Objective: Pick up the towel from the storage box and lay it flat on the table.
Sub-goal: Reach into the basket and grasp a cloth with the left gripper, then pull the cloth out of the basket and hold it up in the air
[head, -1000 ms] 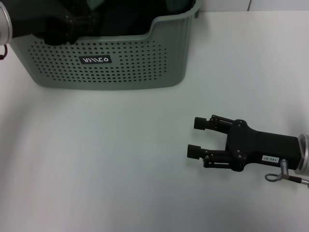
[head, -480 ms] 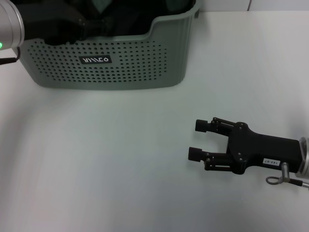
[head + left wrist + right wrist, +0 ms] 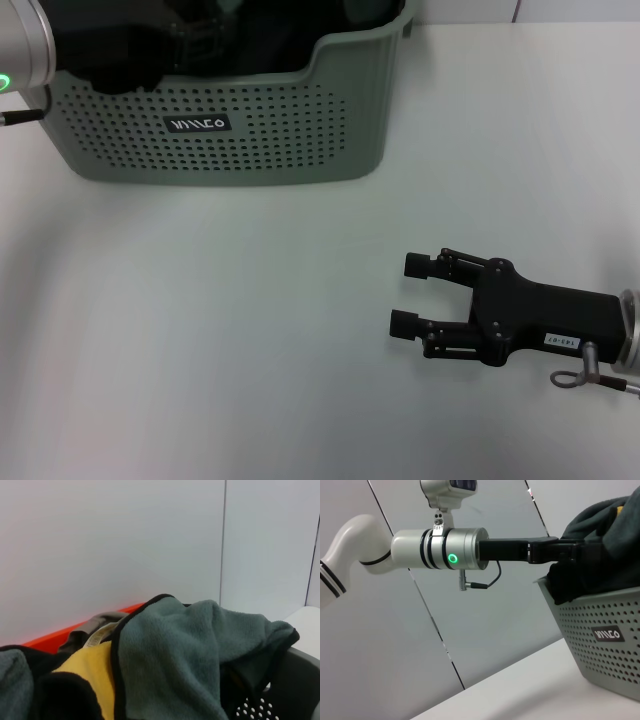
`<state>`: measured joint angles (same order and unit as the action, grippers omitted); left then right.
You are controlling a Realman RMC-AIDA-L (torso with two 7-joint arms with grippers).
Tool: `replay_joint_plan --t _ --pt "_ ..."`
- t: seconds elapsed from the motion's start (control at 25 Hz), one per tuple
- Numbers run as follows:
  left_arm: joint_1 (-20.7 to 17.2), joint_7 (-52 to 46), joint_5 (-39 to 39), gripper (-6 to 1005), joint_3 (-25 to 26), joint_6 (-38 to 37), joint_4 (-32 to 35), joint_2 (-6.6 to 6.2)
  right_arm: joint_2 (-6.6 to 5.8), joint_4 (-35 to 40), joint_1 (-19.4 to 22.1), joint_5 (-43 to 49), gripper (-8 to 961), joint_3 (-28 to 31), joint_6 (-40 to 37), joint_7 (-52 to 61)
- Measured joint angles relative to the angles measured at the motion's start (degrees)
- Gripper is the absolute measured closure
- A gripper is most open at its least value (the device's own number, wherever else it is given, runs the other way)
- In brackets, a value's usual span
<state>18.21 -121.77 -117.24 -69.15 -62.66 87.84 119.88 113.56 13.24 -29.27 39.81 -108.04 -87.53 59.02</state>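
Grey-green fleece fills the lower middle of my left wrist view: the towel (image 3: pixel 175 655), with its thin black trim, is heaped in the box (image 3: pixel 215 125) on top of other cloth, including a yellow piece (image 3: pixel 92 677) beside it. A bit of the box's dotted wall shows at the corner under the towel. From the head view I see the box at the far left of the table (image 3: pixel 250 320), its black label facing me, dark cloth inside.

My left gripper (image 3: pixel 205 30) reaches in over the box's left rim, level with the top of the pile. The right wrist view shows that arm coming in sideways, a green light on its wrist, its black end pressed into the cloth; I cannot tell whether its fingers are apart or together, nor whether they have the towel.

My right gripper (image 3: pixel 410 295) lies low over the table at the near right, well apart from the box, fingers spread and holding nothing, pointing left.
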Motion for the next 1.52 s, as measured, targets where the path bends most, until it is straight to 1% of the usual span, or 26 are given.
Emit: replay_joint_plan --t 0.32,0.56,0.64,0.8,1.0,1.12,1.16,1.2,1.32,1.4,1.48,1.52 --pt "1.7 -1.6 -0.1 603 0.8 0.8 -2.6 0.04 0.27 -1.0 0.1 0.0 97 0.0 0.1 0.0" --pt "4.1 -1.9 0.2 670 2.2 1.2 -6.1 0.08 0.34 -1.2 0.1 0.0 97 0.1 0.2 -0.1" --pt "4.7 -2.1 0.2 668 2.4 1.7 -7.1 0.10 0.37 -1.2 0.1 0.0 97 0.1 0.6 -0.1" --pt "5.1 -2.3 0.2 665 2.4 2.6 -7.9 0.14 0.42 -1.3 0.2 0.0 97 0.0 0.8 -0.1" --pt "4.7 -2.0 1.2 686 2.3 2.4 -7.4 0.10 0.42 -1.3 0.9 0.0 97 0.3 0.8 -0.1" --pt "4.2 -1.7 2.5 837 2.5 2.0 -7.0 -0.02 0.42 -1.3 1.0 0.0 97 0.3 0.8 -0.1" --pt "3.5 -0.9 3.4 887 2.6 1.7 -6.0 -0.04 0.42 -1.3 1.0 0.0 98 0.3 0.8 -0.1" --pt "3.3 -0.6 3.7 897 2.6 1.6 -5.6 -0.04 0.42 -1.3 1.0 0.0 98 0.3 0.8 -0.1" --pt "1.2 2.2 7.4 926 2.4 0.6 -3.0 0.01 0.26 -1.3 1.0 -0.2 98 0.3 0.4 -0.1" --pt "-1.6 7.3 14.5 945 2.5 -1.3 -0.5 0.01 -0.06 -1.1 1.0 -0.4 98 0.5 0.1 -0.1" --pt "-3.6 12.3 21.1 965 3.0 -3.8 0.9 -0.02 -0.33 -0.9 1.4 -0.5 98 1.4 -0.5 -0.1" --pt "-4.8 16.3 26.2 974 3.7 -6.1 1.4 -0.04 -0.47 -0.9 1.6 -0.5 98 2.1 -0.9 -0.1"
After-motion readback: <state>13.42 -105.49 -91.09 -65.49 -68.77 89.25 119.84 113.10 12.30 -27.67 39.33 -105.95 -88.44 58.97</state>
